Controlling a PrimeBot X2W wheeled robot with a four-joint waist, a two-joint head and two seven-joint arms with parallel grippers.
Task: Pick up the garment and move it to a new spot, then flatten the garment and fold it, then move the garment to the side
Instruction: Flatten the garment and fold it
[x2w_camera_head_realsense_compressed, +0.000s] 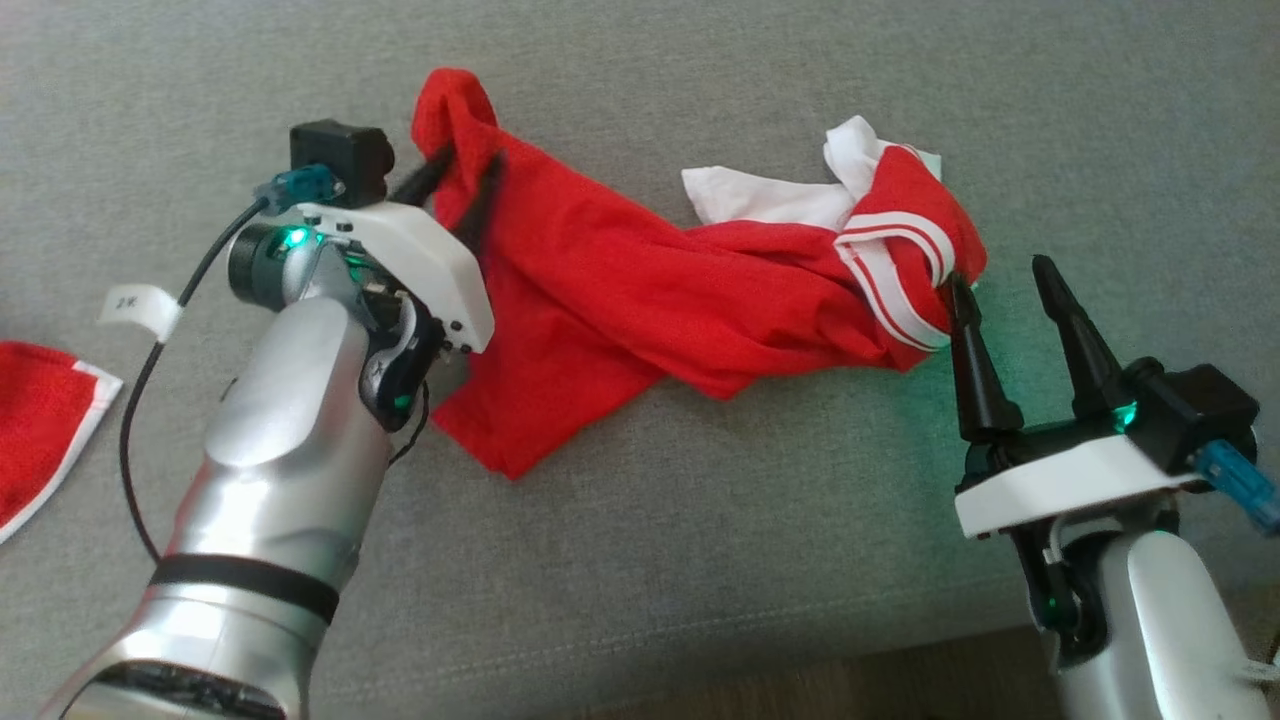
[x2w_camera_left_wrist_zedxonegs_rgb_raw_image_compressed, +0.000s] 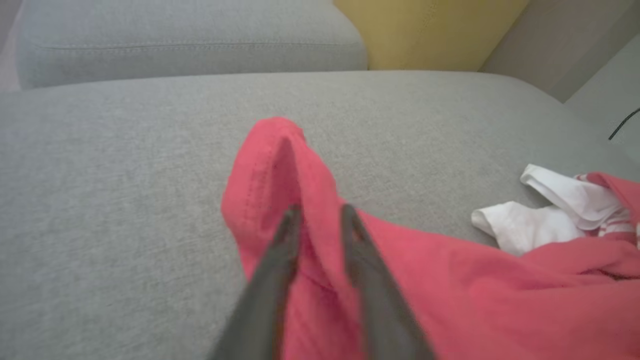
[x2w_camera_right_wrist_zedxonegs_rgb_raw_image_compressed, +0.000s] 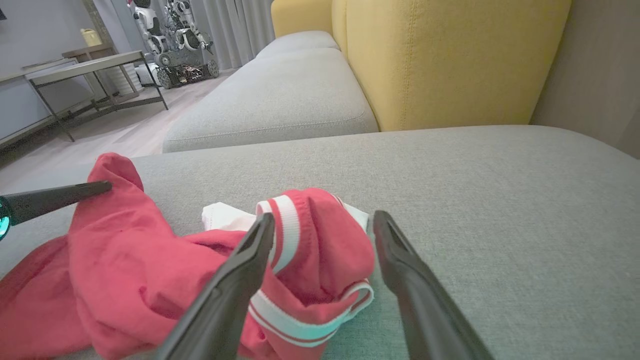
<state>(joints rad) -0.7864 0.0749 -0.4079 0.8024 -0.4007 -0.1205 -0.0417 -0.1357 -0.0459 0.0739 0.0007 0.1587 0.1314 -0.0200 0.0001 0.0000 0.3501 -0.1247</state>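
Observation:
A red garment (x2w_camera_head_realsense_compressed: 620, 290) with white striped trim (x2w_camera_head_realsense_compressed: 900, 290) and a white part (x2w_camera_head_realsense_compressed: 760, 195) lies twisted across the grey sofa cushion (x2w_camera_head_realsense_compressed: 700, 520). My left gripper (x2w_camera_head_realsense_compressed: 470, 160) is closing on a raised fold at the garment's left end; in the left wrist view its fingers straddle the red fabric (x2w_camera_left_wrist_zedxonegs_rgb_raw_image_compressed: 280, 165) at the gripper (x2w_camera_left_wrist_zedxonegs_rgb_raw_image_compressed: 320, 210). My right gripper (x2w_camera_head_realsense_compressed: 1000, 272) stands open at the garment's right end, its left finger touching the striped trim. In the right wrist view the bunched trim end (x2w_camera_right_wrist_zedxonegs_rgb_raw_image_compressed: 320, 250) sits between the spread fingers of the gripper (x2w_camera_right_wrist_zedxonegs_rgb_raw_image_compressed: 324, 217).
Another red piece with a white edge (x2w_camera_head_realsense_compressed: 40, 420) lies at the cushion's left. The sofa's front edge and floor (x2w_camera_head_realsense_compressed: 800, 690) run along the bottom. A yellow backrest (x2w_camera_right_wrist_zedxonegs_rgb_raw_image_compressed: 450, 60) rises behind; a table (x2w_camera_right_wrist_zedxonegs_rgb_raw_image_compressed: 80, 65) and another robot (x2w_camera_right_wrist_zedxonegs_rgb_raw_image_compressed: 175, 40) stand far off.

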